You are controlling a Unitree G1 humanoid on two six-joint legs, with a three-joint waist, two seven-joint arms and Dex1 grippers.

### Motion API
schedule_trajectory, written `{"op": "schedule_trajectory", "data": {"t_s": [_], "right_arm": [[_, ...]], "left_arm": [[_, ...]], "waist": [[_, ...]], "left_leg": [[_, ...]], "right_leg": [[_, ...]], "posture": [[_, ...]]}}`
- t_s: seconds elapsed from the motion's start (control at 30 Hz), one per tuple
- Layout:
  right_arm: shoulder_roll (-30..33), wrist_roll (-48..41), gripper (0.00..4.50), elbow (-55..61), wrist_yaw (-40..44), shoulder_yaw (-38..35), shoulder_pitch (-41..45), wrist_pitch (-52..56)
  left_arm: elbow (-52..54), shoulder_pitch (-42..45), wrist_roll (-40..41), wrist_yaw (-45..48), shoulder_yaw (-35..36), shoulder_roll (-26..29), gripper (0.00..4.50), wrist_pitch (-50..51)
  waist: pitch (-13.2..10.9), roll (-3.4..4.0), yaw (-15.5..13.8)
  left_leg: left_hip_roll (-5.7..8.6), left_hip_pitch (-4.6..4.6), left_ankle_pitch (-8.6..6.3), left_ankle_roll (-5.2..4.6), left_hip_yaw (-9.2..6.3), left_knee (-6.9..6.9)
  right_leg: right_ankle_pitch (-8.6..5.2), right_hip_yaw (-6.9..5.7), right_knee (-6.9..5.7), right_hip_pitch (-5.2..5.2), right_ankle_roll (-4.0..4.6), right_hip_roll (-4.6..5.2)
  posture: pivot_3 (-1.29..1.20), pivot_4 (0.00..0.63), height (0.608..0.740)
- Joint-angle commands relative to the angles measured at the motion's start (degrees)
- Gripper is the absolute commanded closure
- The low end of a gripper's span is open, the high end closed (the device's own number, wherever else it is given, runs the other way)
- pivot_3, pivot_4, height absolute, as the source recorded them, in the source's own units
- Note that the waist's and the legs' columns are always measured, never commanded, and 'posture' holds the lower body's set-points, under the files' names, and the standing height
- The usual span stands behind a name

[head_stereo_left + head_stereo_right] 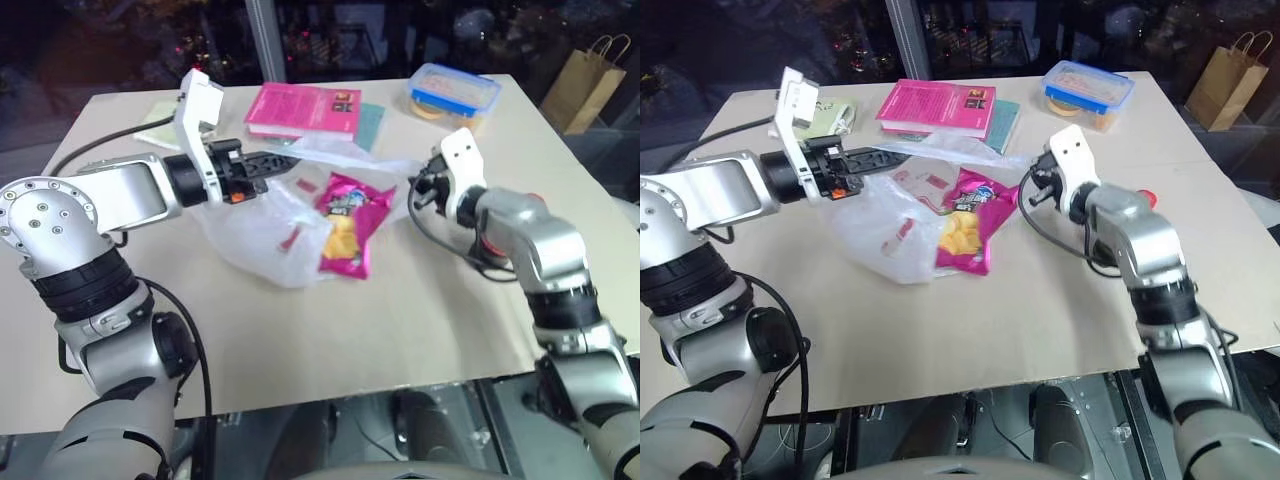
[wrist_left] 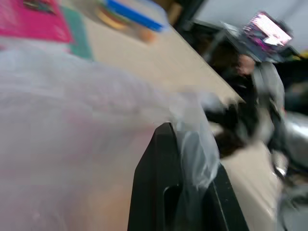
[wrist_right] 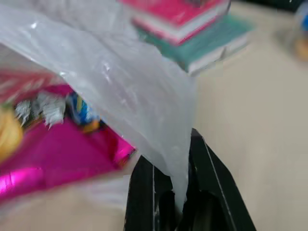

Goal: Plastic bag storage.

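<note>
The plastic bag [image 1: 255,235], thin and translucent white with faint red print, lies crumpled on the table's middle. A magenta chips packet [image 1: 350,222] rests at its mouth, partly under the film. My left gripper [image 1: 288,160] reaches in level from the left and is shut on the plastic bag's upper edge [image 2: 192,154]. From the right, my right gripper [image 3: 179,161] is shut on the opposite edge of the bag [image 3: 144,96], near the packet's corner. The film stretches between the two grippers above the packet.
A pink book [image 1: 303,110] lies on a teal one [image 1: 372,125] at the back. A blue-lidded box [image 1: 453,92] stands at the back right. A brown paper bag [image 1: 590,85] stands beyond the table's right edge. A pale pad [image 1: 160,132] lies at the back left.
</note>
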State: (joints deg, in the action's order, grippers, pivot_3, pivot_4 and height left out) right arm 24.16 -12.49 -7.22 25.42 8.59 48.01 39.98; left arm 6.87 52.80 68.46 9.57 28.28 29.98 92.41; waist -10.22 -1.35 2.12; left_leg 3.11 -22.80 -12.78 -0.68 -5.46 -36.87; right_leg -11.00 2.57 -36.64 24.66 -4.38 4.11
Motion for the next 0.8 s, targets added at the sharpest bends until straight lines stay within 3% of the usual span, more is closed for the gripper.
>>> {"op": "schedule_trajectory", "data": {"t_s": [0.03,0.17,0.27,0.37,0.5,0.63,0.8], "right_arm": [[1.4,3.3,4.44,-4.2,4.9,2.4,2.0,-5.7],[4.3,1.7,3.15,3.6,10.0,2.1,-2.5,-1.9],[5.3,-3.7,1.63,17.0,9.1,-3.1,-9.0,8.3],[3.7,-10.2,1.63,29.1,6.5,-9.5,-14.5,18.7],[-3.1,-16.4,1.63,38.8,0.9,-14.5,-20.3,29.4],[-9.7,-14.2,1.63,36.9,-5.6,-11.5,-22.5,30.1],[-13.2,-10.5,1.63,30.7,-9.8,-7.8,-23.1,26.1]], "left_arm": [[-0.5,2.9,5.9,-5.9,1.2,-2.1,4.50,0.1],[1.4,1.0,3.1,-10.8,1.0,-3.8,4.50,-1.3],[4.8,-2.2,1.0,-10.5,-1.4,-3.5,4.50,-3.8],[5.8,-4.1,-0.2,-10.4,-2.1,-4.0,4.50,-6.4],[4.6,-4.8,-1.9,-8.8,-3.0,-3.8,4.50,-9.4],[4.3,-4.7,-2.0,-5.2,-4.4,-2.5,4.50,-10.9],[5.2,-5.0,-1.5,-1.9,-5.5,-0.4,4.50,-11.5]], "waist": [[0.0,-0.03,0.0],[0.0,-0.02,0.0],[0.0,-0.02,-0.1],[0.0,-0.02,-0.1],[0.0,-0.02,-0.3],[0.0,-0.01,-0.2],[0.0,-0.01,0.0]], "left_leg": [[0.01,-0.03,0.00,0.00,0.00,-0.01],[0.00,-0.09,0.10,0.18,-0.07,0.02],[0.00,-0.18,0.10,0.20,-0.05,0.16],[-0.04,-0.27,0.10,0.19,-0.02,0.23],[-0.09,-0.20,0.00,0.04,-0.05,0.24],[-0.07,-0.08,-0.03,-0.03,0.04,0.21],[-0.07,-0.01,-0.01,0.00,0.24,0.11]], "right_leg": [[0.00,-0.03,0.02,-0.01,0.00,0.00],[0.00,0.02,0.08,0.02,0.03,0.01],[0.00,0.11,0.23,0.12,0.03,0.04],[0.00,0.14,0.31,0.24,0.03,0.04],[0.01,0.08,0.23,0.18,0.04,0.00],[0.03,0.10,0.21,0.09,0.06,0.01],[0.05,0.12,0.14,0.08,0.08,-0.06]], "posture": [[0.00,0.150,0.740],[0.00,0.150,0.740],[0.00,0.150,0.740],[0.00,0.150,0.740],[0.00,0.150,0.740],[0.00,0.150,0.740],[0.00,0.150,0.740]]}}
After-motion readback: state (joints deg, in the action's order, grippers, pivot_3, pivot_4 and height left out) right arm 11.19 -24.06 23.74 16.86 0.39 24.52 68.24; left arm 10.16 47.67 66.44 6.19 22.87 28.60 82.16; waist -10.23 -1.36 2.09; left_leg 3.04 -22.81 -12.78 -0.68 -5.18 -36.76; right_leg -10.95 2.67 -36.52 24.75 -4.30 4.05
